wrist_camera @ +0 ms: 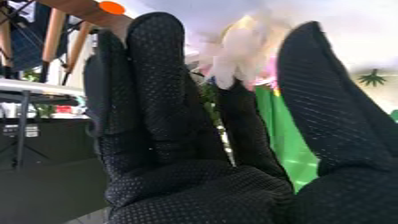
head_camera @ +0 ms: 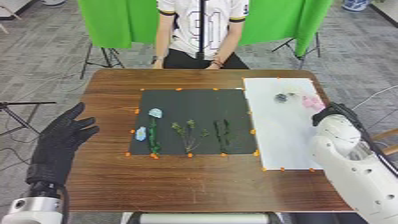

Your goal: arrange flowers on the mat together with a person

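In the head view my right hand [head_camera: 332, 111] is at the white mat's [head_camera: 280, 135] right edge, close beside a pink flower [head_camera: 312, 102]. A small dark flower head [head_camera: 281, 98] lies to its left. The dark mat [head_camera: 204, 97] holds two pale blue flowers [head_camera: 155, 113], a green stem [head_camera: 153, 136], a leafy sprig [head_camera: 189, 136] and dark green stems [head_camera: 222, 136]. My left hand [head_camera: 64, 137] is open, left of the dark mat. In the right wrist view my right hand [wrist_camera: 195, 187] has partly curled, closing fingers, with a white-pink flower [wrist_camera: 235, 52] beyond them.
Orange markers line both mats on the brown wooden table [head_camera: 178, 185]. A person sits at the far side, hands [head_camera: 214, 65] low by the table's far edge. A green cloth [head_camera: 111, 25] hangs behind, with stands on the floor around it.
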